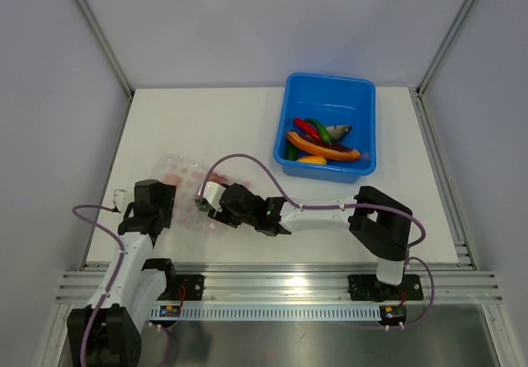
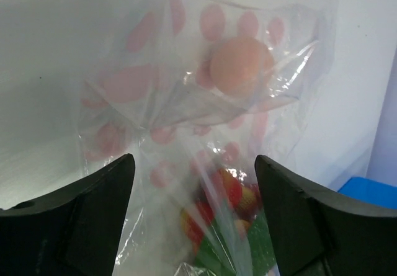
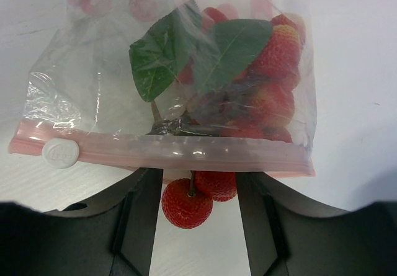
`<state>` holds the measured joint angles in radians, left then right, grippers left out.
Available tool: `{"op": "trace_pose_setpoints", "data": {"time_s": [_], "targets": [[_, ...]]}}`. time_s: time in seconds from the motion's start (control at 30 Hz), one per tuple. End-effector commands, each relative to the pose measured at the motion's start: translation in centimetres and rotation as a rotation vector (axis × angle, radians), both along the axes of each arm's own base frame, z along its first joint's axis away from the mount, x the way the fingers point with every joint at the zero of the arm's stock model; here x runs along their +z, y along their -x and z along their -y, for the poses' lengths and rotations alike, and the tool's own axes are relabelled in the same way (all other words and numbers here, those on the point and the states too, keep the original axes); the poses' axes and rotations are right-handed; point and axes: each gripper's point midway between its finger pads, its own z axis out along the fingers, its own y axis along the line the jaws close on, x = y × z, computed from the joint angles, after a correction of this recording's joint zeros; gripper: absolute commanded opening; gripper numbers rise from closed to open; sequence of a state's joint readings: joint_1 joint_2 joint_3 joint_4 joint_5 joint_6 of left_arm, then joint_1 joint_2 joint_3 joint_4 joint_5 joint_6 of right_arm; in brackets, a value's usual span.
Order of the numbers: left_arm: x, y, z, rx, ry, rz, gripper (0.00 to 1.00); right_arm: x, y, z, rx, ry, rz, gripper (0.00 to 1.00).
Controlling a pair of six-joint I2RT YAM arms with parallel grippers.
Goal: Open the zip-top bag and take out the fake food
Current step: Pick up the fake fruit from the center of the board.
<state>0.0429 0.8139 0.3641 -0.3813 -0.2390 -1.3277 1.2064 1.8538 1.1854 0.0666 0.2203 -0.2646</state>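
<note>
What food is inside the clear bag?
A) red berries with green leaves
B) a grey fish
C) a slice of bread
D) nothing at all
A. The right wrist view shows red berries and green leaves behind the clear plastic of the zip-top bag.

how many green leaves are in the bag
2. The left leaf and the right leaf lie side by side inside the bag, above its zipper strip. Others may be hidden.
</note>
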Motion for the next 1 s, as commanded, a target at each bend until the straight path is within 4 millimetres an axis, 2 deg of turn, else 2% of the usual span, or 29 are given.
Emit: {"op": "trace_pose_setpoints", "data": {"time_s": [0.0,0.17,0.27,0.4,0.47,0.5,0.7,0.83,0.97], "targets": [[2.6,-0.3,0.8,-0.047,0.011,0.052,0.83,2.1,0.3,-2.0,0.045,-0.069,0.046,0.57],[2.4,0.3,2.1,-0.095,0.062,0.063,0.86,2.0,0.8,-2.3,0.07,-0.081,0.056,0.57],[1.6,0.3,3.0,-0.126,0.104,0.052,0.86,2.0,1.1,-2.5,0.084,-0.088,0.065,0.57],[1.0,-0.3,4.3,-0.179,0.156,0.036,0.86,1.6,1.6,-2.9,0.105,-0.087,0.074,0.58],[0.1,-0.4,4.4,-0.183,0.157,0.011,0.82,1.4,1.7,-3.1,0.119,-0.081,0.081,0.57],[0.4,-0.6,4.9,-0.209,0.17,0.012,0.81,1.0,1.8,-2.9,0.118,-0.07,0.085,0.57],[0.1,-0.9,4.8,-0.233,0.151,-0.008,0.71,0.9,2.5,-3.2,0.161,-0.07,0.097,0.58],[0.2,-1.1,4.9,-0.272,0.126,-0.023,0.7,0.7,2.2,-3.3,0.18,-0.057,0.142,0.6],[-0.9,-1.0,5.0,-0.308,0.113,-0.1,0.7,-0.1,2.5,-3.7,0.227,-0.051,0.162,0.61]]}}
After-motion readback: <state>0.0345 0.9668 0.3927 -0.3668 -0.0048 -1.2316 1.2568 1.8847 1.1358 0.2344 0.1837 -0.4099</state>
